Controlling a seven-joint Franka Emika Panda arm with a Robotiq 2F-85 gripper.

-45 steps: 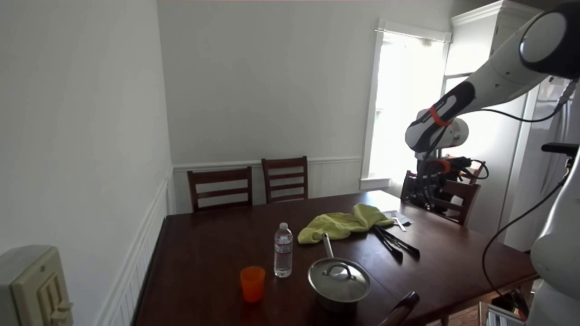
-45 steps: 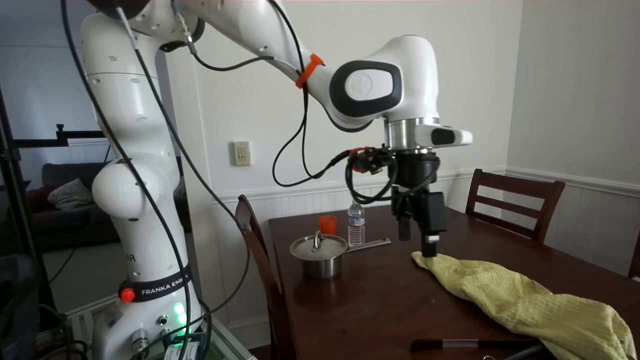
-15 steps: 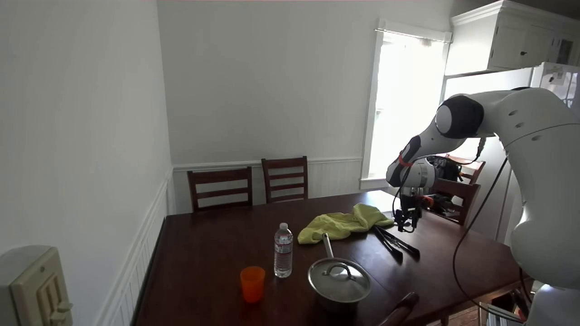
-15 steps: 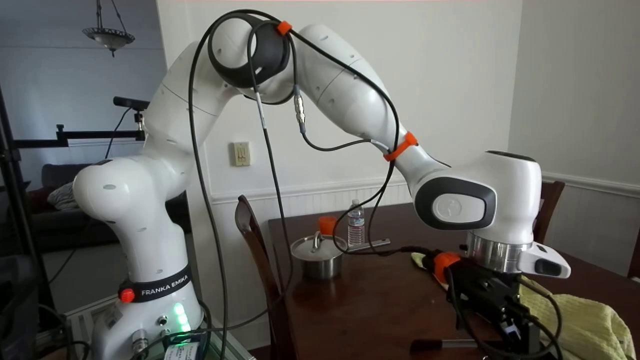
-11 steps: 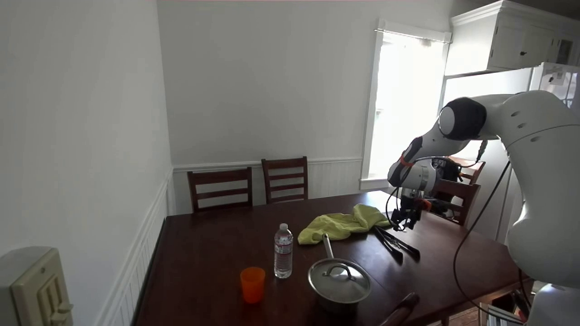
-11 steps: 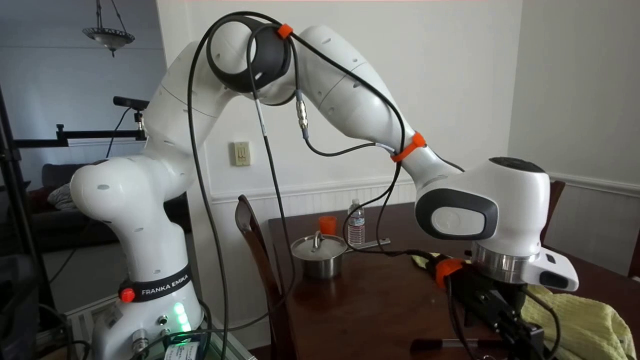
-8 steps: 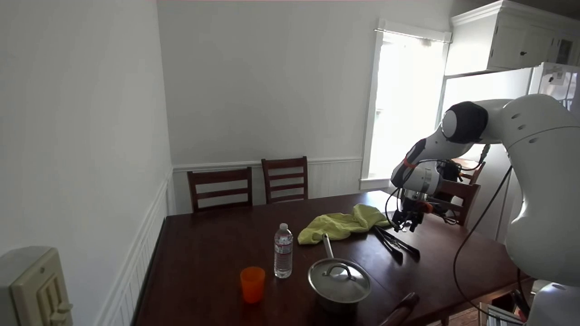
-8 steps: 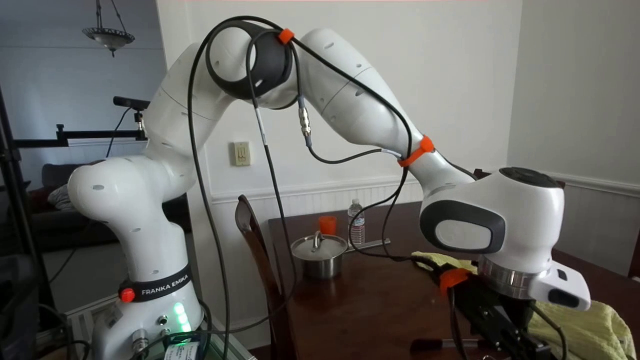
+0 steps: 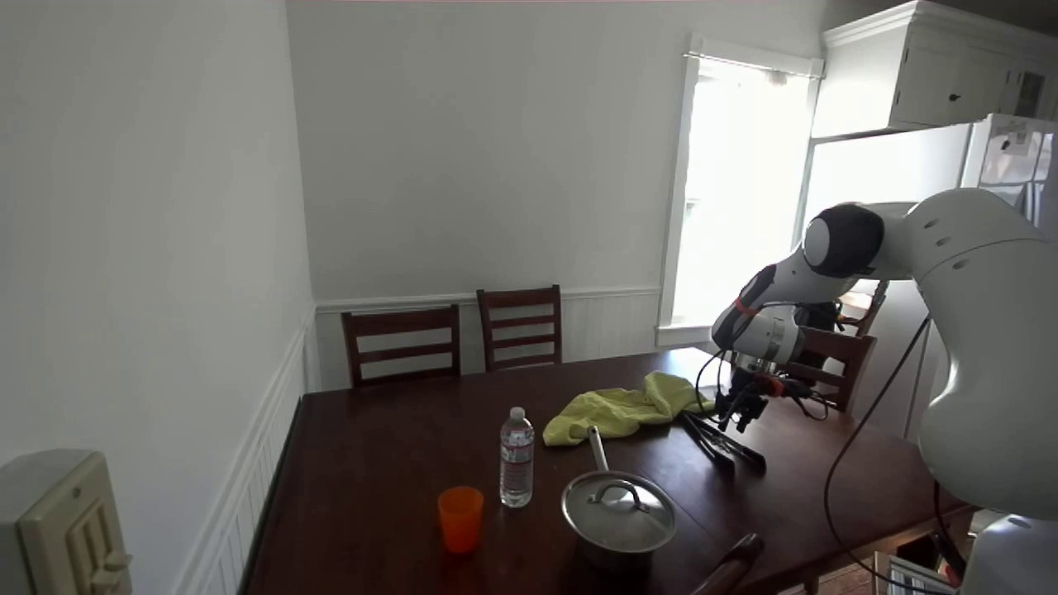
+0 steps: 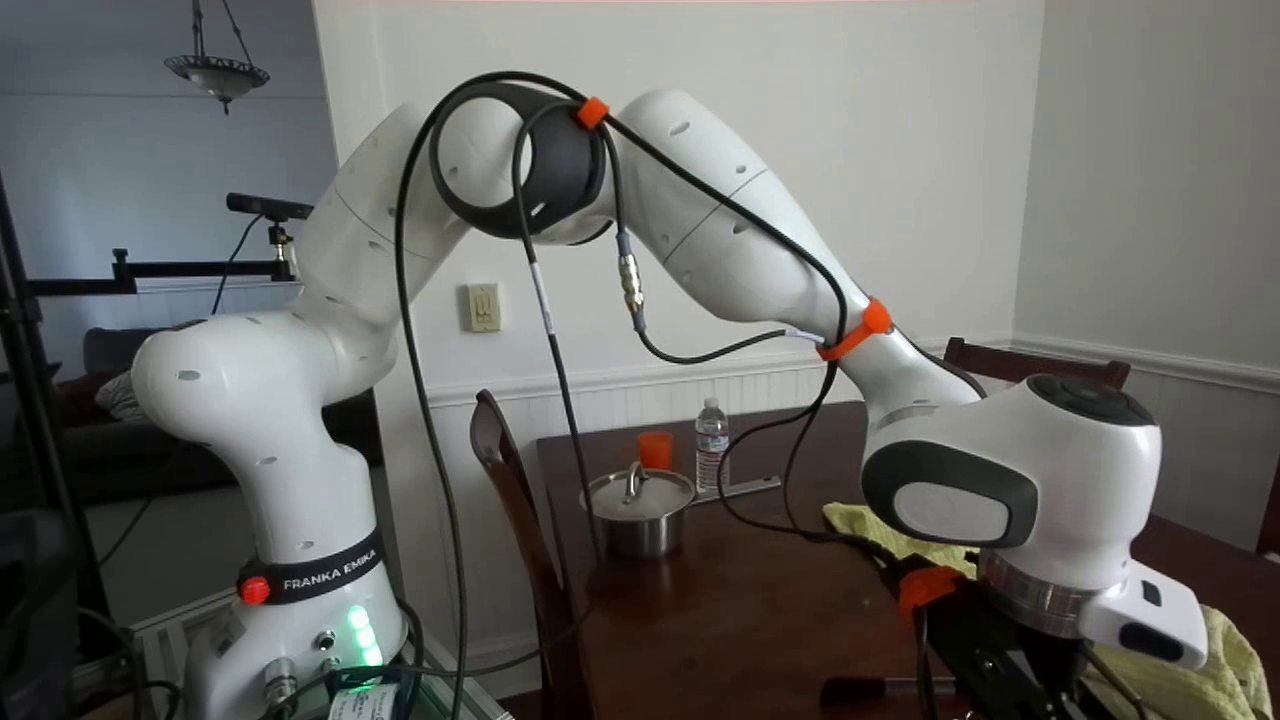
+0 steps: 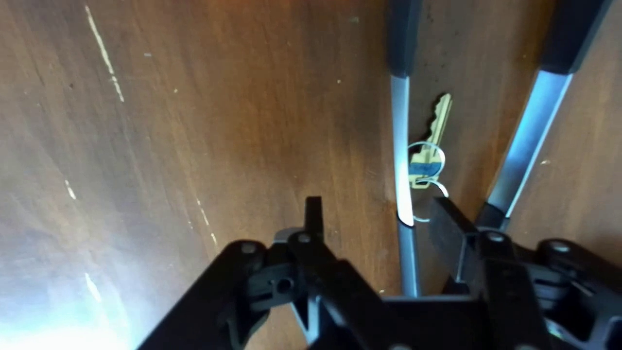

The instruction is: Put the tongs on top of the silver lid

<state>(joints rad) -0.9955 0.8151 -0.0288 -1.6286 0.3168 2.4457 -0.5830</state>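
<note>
The tongs point(image 9: 716, 454) lie on the table as a narrow black V, closed end by the cloth. In the wrist view the tongs point(image 11: 401, 146) show two arms with silver middles and black ends. The silver lid point(image 9: 616, 522) sits on a pot; the lid point(image 10: 650, 497) also shows in an exterior view. My gripper point(image 11: 376, 218) is open above the tongs. One tong arm lies between its fingers in the wrist view; the other arm passes outside the right finger. The gripper point(image 9: 732, 426) is low over the tongs; in an exterior view its fingertips are cut off at the bottom.
A yellow-green cloth point(image 9: 616, 413) lies beside the tongs. A key point(image 11: 440, 119) with rings lies between the tong arms. A water bottle point(image 9: 517, 463) and an orange cup point(image 9: 460, 521) stand near the pot point(image 10: 645, 535). A chair top point(image 9: 731, 562) rises at the table edge.
Over three seconds the arm has swung from above the table to over the tongs and come down. In the last half second it lowers further and tilts. Tongs and lid have not moved.
</note>
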